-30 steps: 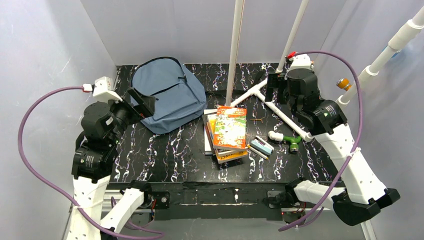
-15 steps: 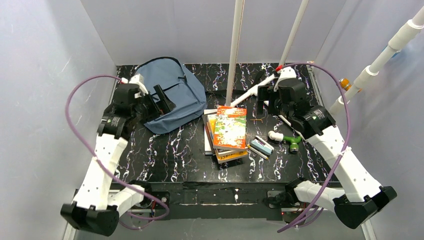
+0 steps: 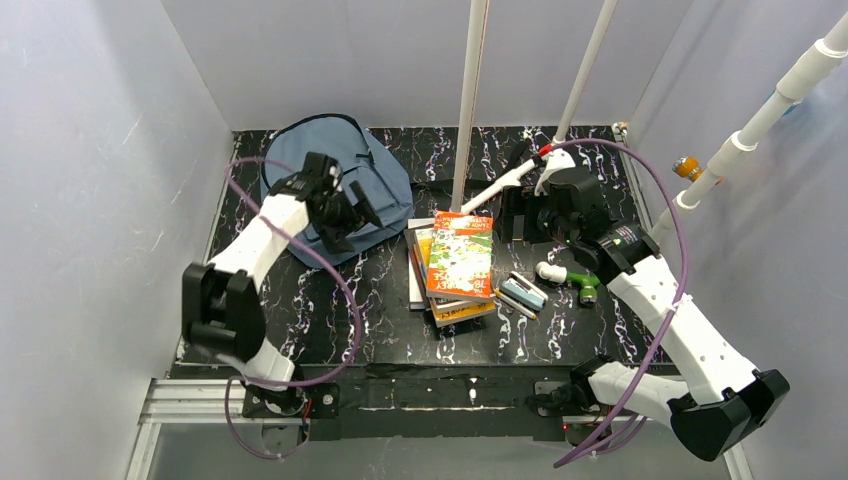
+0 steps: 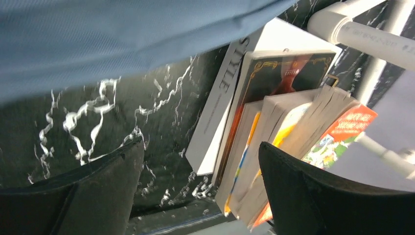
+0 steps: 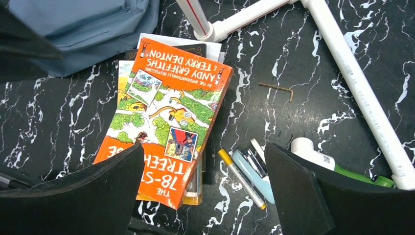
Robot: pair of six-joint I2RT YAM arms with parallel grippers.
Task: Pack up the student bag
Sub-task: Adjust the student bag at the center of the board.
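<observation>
The student bag (image 3: 320, 170), slate-blue and lying flat, sits at the back left of the table. My left gripper (image 3: 355, 215) hovers over its right lower edge, open and empty. In the left wrist view the bag's fabric (image 4: 122, 39) fills the top, and the gripper (image 4: 200, 147) faces the stack of books (image 4: 274, 127). The stack (image 3: 455, 265) has an orange and green book on top. My right gripper (image 3: 508, 212) hangs open just right of the stack's far end. In the right wrist view this gripper (image 5: 205, 161) is above the orange book (image 5: 171, 117) and the pens (image 5: 244, 178).
Pens and a pale blue case (image 3: 522, 295) lie right of the books, with a green and white tool (image 3: 570, 278) beyond them. A white pipe frame (image 3: 560, 225) crosses the back right of the table. A small hex key (image 5: 276, 89) lies near it. Grey walls enclose three sides.
My left arm has moved down and right, carrying its gripper across the bag to its right edge. My right gripper has moved left and down toward the books.
</observation>
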